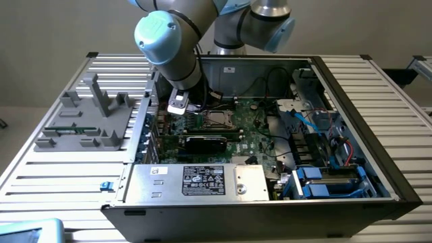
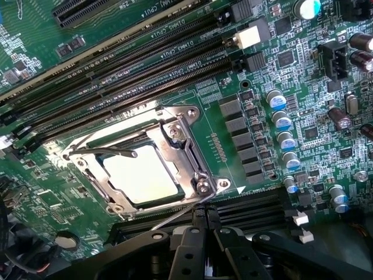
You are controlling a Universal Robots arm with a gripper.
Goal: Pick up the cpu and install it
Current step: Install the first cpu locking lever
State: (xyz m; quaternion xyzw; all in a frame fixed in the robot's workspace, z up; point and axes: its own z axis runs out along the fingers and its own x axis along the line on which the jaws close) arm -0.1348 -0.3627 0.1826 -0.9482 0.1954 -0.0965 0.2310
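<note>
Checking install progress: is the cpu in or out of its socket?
In. The cpu lies flat inside the socket frame, its pale metal top showing through the opening.

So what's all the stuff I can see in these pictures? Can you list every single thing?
computer case: one, black and grey, open, on the slatted table
slatted table: one, silver-white, under everything
motherboard: one, green, lying inside the case
cpu: one, silvery-beige, sitting in the socket on the motherboard
socket frame: one, shiny metal, around the cpu
memory slots: several, black, long rows beside the socket
capacitors: a row, blue-topped, next to the socket
power supply box: one, silver with a black label, at the case's near edge
cables: several, blue, black and red, at the exterior view's right inside the case
parts holder: one, grey, on the table at the exterior view's left
robot arm: one, light blue and grey, reaching into the case
gripper: one, black, shut, close to the socket
</note>
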